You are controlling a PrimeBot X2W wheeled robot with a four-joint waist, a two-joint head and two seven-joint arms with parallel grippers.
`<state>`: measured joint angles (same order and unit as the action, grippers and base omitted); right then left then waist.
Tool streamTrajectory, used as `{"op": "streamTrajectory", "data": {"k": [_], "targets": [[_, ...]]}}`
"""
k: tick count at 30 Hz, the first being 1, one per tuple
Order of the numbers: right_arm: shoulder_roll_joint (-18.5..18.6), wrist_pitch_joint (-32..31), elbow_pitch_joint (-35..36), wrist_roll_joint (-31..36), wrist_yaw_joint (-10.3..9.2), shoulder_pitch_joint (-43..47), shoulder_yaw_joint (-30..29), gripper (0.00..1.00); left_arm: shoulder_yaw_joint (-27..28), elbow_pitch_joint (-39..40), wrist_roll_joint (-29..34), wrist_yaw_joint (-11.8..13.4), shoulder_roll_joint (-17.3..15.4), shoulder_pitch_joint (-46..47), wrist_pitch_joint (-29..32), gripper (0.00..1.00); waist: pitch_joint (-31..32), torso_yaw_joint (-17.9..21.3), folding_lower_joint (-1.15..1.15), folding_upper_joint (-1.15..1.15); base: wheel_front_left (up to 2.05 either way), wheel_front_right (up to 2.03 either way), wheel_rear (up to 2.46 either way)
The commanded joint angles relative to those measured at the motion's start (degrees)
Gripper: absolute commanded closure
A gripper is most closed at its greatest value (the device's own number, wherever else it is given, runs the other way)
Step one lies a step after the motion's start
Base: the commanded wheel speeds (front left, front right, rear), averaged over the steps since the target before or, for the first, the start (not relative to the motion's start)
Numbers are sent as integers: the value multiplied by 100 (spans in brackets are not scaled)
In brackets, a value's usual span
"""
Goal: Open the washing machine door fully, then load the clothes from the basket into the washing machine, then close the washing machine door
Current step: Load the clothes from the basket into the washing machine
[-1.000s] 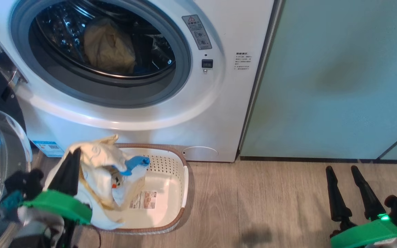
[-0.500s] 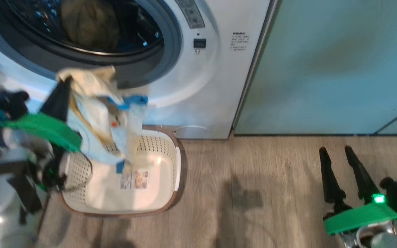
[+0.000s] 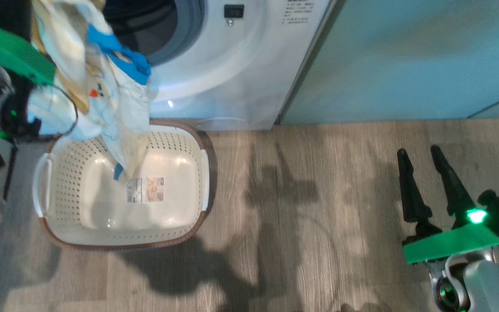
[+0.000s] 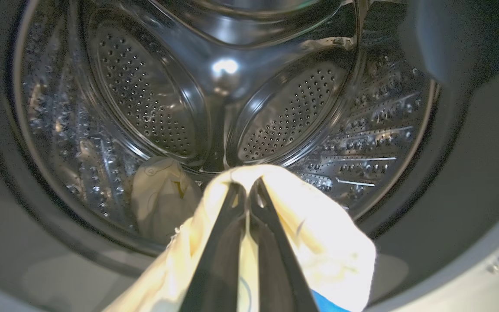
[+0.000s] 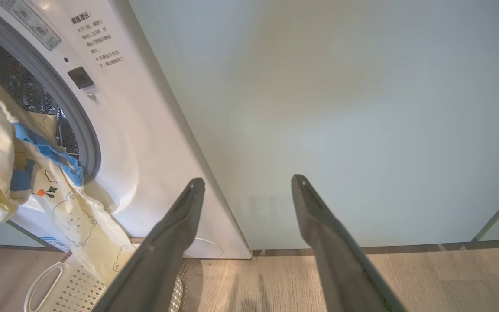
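My left gripper (image 4: 247,187) is shut on the clothes (image 4: 319,225), pale yellow fabric with a blue piece, and holds them at the mouth of the steel drum. In the head view the clothes (image 3: 115,99) hang from the upper left, their tail dangling into the cream basket (image 3: 59,173), which holds nothing else. Another pale garment (image 4: 163,208) lies inside the drum. The white washing machine (image 3: 241,65) has its opening uncovered; its door is out of view. My right gripper (image 3: 418,151) stands open above the floor at the right, holding nothing, as the right wrist view of it (image 5: 248,180) confirms.
Pale green cabinets (image 3: 405,56) stand right of the washer. Wood floor (image 3: 310,208) stretches between the basket and my right arm. The basket's white handle (image 5: 46,281) lies below the hanging clothes (image 5: 72,216).
My left gripper has lifted the clothes out of the basket up to the drum opening. The head camera has tilted down, shifting the whole picture. The right gripper has stayed open and moved a little.
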<state>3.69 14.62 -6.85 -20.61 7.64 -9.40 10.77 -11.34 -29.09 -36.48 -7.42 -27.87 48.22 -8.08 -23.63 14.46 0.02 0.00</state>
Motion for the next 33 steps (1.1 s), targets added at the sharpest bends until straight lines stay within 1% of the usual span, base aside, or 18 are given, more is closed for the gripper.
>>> {"op": "streamTrajectory", "data": {"k": [1, 6, 13, 18, 19, 24, 33], "targets": [[21, 38, 196, 16, -15, -165, 101, 0, 128, 56, -110, -6, -361, 410, -44, 100, -260, 91, -2, 0, 0, 0, 0], [3, 38, 256, 4, -15, -359, 90, 0, -164, -295, -240, -6, -484, 1087, -68, 100, -682, 151, -2, 0, 0, 0, 0], [-34, 38, 304, -15, -15, -690, 166, 0, -651, -766, -217, -6, -675, 2120, -183, 100, -1287, 258, -2, 0, 0, 0, 0], [-55, 38, 323, -16, -15, -864, 228, 0, -956, -1253, -230, -6, -773, 2775, -246, 100, -1620, 332, -2, 0, 0, 0, 0], [-55, 38, 323, -16, -15, -864, 228, 0, -956, -1253, -230, -6, -773, 2775, -246, 100, -1620, 332, -2, 0, 0, 0, 0], [-66, 38, 335, -18, -15, -982, 253, 0, -1311, -1768, -157, -6, -827, 3352, -282, 100, -1865, 403, -2, 0, 0, 0, 0], [-75, 38, 343, -34, -15, -1147, 385, 0, -1739, -2541, 82, -6, -775, 4387, -439, 100, -2172, 558, -2, 0, 0, 0, 0]]}}
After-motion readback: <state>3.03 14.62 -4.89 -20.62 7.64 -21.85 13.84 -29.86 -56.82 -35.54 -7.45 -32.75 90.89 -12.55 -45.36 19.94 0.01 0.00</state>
